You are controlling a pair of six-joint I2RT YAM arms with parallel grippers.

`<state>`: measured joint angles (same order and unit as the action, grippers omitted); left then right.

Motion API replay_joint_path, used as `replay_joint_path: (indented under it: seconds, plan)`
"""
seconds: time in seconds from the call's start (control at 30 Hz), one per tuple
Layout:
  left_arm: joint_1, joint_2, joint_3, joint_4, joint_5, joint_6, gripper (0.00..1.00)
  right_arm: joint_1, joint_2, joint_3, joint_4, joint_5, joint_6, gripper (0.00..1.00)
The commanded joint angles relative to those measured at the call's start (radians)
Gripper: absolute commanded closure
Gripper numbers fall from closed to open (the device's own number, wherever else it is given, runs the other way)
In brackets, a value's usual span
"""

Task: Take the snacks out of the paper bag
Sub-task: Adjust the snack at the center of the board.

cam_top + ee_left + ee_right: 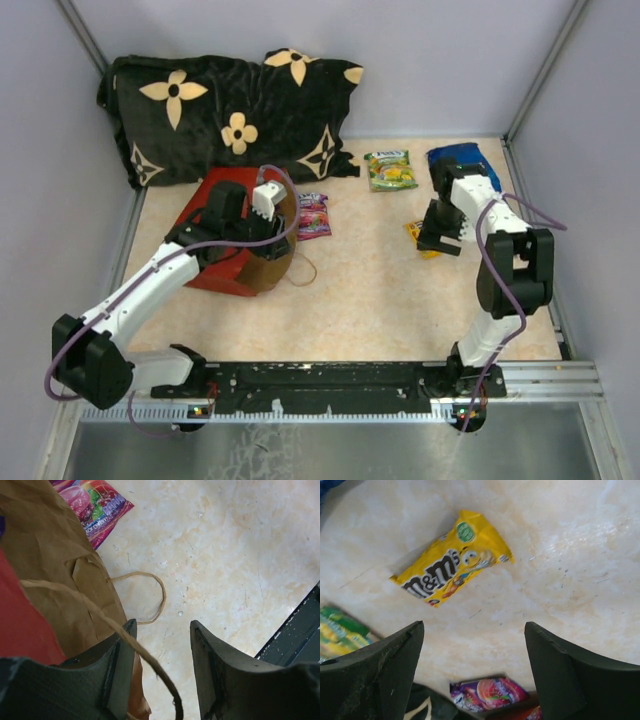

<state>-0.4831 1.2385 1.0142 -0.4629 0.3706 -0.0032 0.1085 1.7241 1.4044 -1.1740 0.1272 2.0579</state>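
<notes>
Our left arm [150,285] runs from its base at the lower left of the overhead frame up and to the right, with the wrist bent near the centre left. The left hand [263,203] tips downward, and in its wrist view we see its two dark fingers [120,680] standing apart with a clear gap between them. Our right arm [500,262] rises at the lower right, folds at the elbow and reaches up-left. The right hand [440,238] points down, jaws spread wide.
</notes>
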Motion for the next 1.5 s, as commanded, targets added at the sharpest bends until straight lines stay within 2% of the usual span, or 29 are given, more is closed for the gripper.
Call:
replay_joint_path:
  seconds: [0.0, 0.07, 0.2, 0.47, 0.63, 0.7, 0.8, 0.9, 0.93, 0.97, 1.07, 1.1, 1.2, 1.27, 1.37, 1.4, 1.47]
  plan:
    - [-0.046, -0.008, -0.016, 0.025, -0.064, 0.008, 0.46, 0.001, 0.017, -0.064, 0.035, 0.023, 0.420, 0.21]
    - [-0.058, -0.002, -0.023, 0.028, -0.078, 0.010, 0.46, 0.000, 0.026, -0.075, 0.068, 0.041, 0.431, 0.27]
    - [-0.075, 0.017, -0.018, 0.024, -0.088, 0.012, 0.46, 0.000, 0.064, -0.058, 0.036, 0.086, 0.457, 0.27]
    - [-0.086, 0.024, -0.019, 0.023, -0.094, 0.014, 0.46, 0.001, 0.103, -0.077, 0.111, 0.145, 0.479, 0.28]
    - [-0.089, 0.024, -0.018, 0.023, -0.096, 0.017, 0.46, 0.000, 0.134, -0.047, 0.119, 0.171, 0.484, 0.35]
    - [-0.089, 0.021, -0.020, 0.024, -0.098, 0.016, 0.46, 0.000, 0.157, -0.025, 0.115, 0.175, 0.472, 0.44]
    - [-0.090, 0.019, -0.018, 0.024, -0.102, 0.018, 0.46, 0.000, 0.171, -0.028, 0.131, 0.170, 0.464, 0.69]
    - [-0.091, 0.018, -0.019, 0.024, -0.103, 0.019, 0.46, 0.002, 0.180, -0.036, 0.152, 0.168, 0.453, 0.79]
    - [-0.091, 0.018, -0.019, 0.024, -0.102, 0.019, 0.47, 0.003, 0.183, -0.035, 0.155, 0.172, 0.446, 0.87]
    - [-0.092, 0.017, -0.017, 0.023, -0.104, 0.018, 0.46, 0.006, 0.184, -0.034, 0.152, 0.176, 0.443, 0.91]
    - [-0.092, 0.015, -0.018, 0.023, -0.108, 0.020, 0.47, 0.016, 0.175, -0.016, 0.115, 0.214, 0.427, 1.00]
    - [-0.092, 0.015, -0.017, 0.023, -0.109, 0.021, 0.46, 0.020, 0.167, -0.006, 0.106, 0.243, 0.400, 1.00]
    - [-0.092, 0.011, -0.015, 0.022, -0.111, 0.022, 0.46, 0.025, 0.112, 0.020, 0.068, 0.360, 0.207, 1.00]
    - [-0.092, 0.002, -0.015, 0.020, -0.118, 0.025, 0.46, 0.032, 0.057, 0.049, 0.073, 0.445, -0.047, 1.00]
    - [-0.092, -0.017, -0.016, 0.018, -0.128, 0.028, 0.46, 0.048, -0.052, 0.031, 0.285, 0.525, -0.658, 1.00]
    - [-0.092, -0.023, -0.015, 0.016, -0.127, 0.028, 0.46, 0.049, -0.113, -0.003, 0.383, 0.497, -0.888, 1.00]
    - [-0.092, -0.037, -0.014, 0.015, -0.121, 0.028, 0.46, 0.035, -0.202, -0.092, 0.617, 0.295, -1.352, 1.00]
